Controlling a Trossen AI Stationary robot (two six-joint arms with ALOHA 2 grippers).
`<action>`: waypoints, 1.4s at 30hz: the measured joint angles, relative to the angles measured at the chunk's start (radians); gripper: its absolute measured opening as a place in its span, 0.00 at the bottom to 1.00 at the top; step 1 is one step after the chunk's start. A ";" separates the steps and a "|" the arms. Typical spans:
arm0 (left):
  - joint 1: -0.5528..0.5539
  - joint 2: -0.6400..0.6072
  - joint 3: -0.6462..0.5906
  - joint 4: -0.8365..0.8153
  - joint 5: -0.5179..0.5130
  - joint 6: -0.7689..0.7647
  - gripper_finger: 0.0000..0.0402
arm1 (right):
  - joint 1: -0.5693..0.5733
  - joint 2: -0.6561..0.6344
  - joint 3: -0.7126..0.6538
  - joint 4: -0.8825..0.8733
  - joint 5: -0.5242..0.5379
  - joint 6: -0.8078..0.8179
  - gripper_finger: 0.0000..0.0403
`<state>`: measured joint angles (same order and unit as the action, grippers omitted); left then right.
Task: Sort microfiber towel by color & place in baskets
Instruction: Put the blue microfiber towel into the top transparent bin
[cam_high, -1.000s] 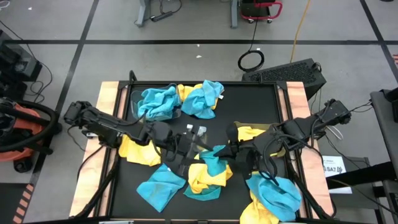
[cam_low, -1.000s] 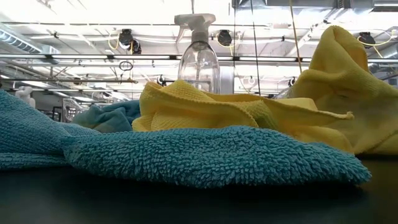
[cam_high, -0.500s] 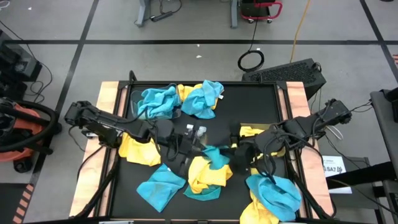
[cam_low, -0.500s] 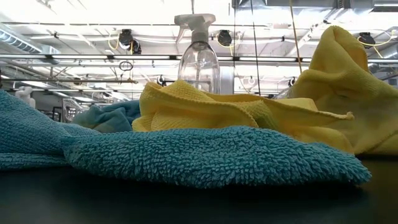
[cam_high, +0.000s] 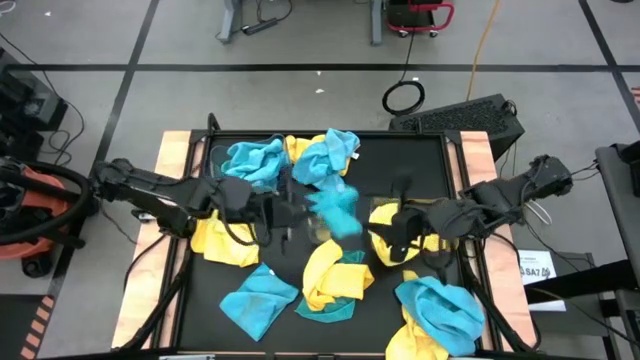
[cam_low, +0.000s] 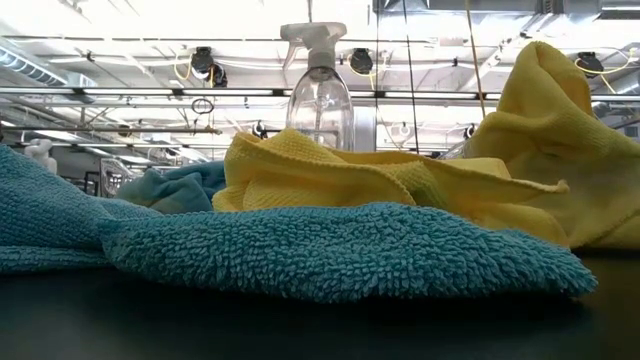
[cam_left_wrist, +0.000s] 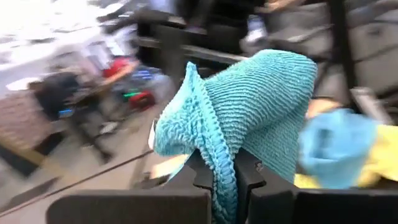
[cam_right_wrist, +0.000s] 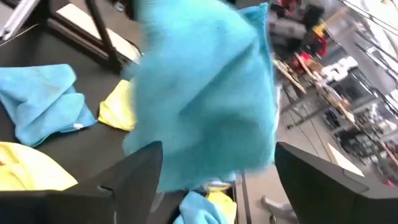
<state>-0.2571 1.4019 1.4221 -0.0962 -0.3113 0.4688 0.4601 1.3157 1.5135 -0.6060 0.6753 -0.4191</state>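
One turquoise towel (cam_high: 333, 211) is held aloft mid-table, pinched in the left gripper (cam_left_wrist: 225, 180); the right gripper (cam_right_wrist: 214, 180) gapes beside it. Thinly gripped, it could be dropped short of the far-side towel pile.

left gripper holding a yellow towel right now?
No. In the left wrist view the left gripper is shut on a turquoise towel, which bunches up above its fingers.
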 joint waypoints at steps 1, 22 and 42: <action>0.001 -0.014 0.007 -0.006 -0.041 0.014 0.03 | 0.001 -0.007 0.000 -0.015 0.011 0.016 0.76; 0.294 -0.145 0.003 -0.677 -0.530 -0.262 0.03 | 0.019 -0.048 0.000 -0.332 0.004 0.317 0.76; 0.747 -0.144 -0.406 -0.696 -0.250 -0.463 0.03 | 0.125 -0.048 0.000 -0.409 0.004 0.461 0.76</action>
<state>0.4894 1.2575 1.0165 -0.7923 -0.5614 0.0061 0.5853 1.2678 1.5131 -1.0153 0.6796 0.0418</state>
